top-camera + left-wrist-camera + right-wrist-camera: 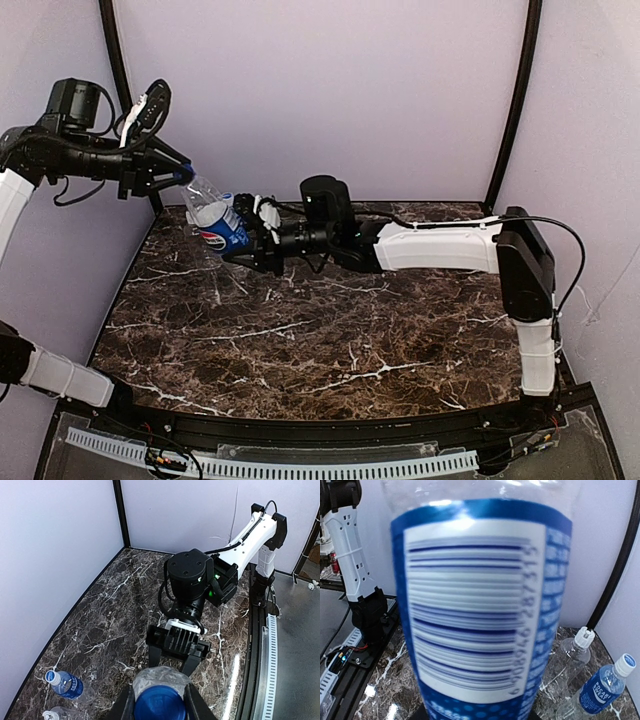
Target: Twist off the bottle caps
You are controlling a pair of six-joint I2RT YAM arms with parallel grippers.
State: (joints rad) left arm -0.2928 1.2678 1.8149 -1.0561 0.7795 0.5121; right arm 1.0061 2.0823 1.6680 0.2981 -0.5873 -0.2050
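Partly hidden in top external view: blue-label bottle [600, 690], unlabelled bottle [567, 662]

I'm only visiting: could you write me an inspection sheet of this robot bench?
Surface: dark marbled table, no spills.
Job's things: clear Pepsi-labelled plastic bottle held aloft, blue cap on; blue-labelled clear bottle and unlabelled clear bottle, both capped, near the wall.
Clutter: nothing seen.
Grippers: left gripper shut on the cap; right gripper shut on the Pepsi bottle's body.
Cables: black cable looping off the right arm.
Surroundings: pale lilac walls.
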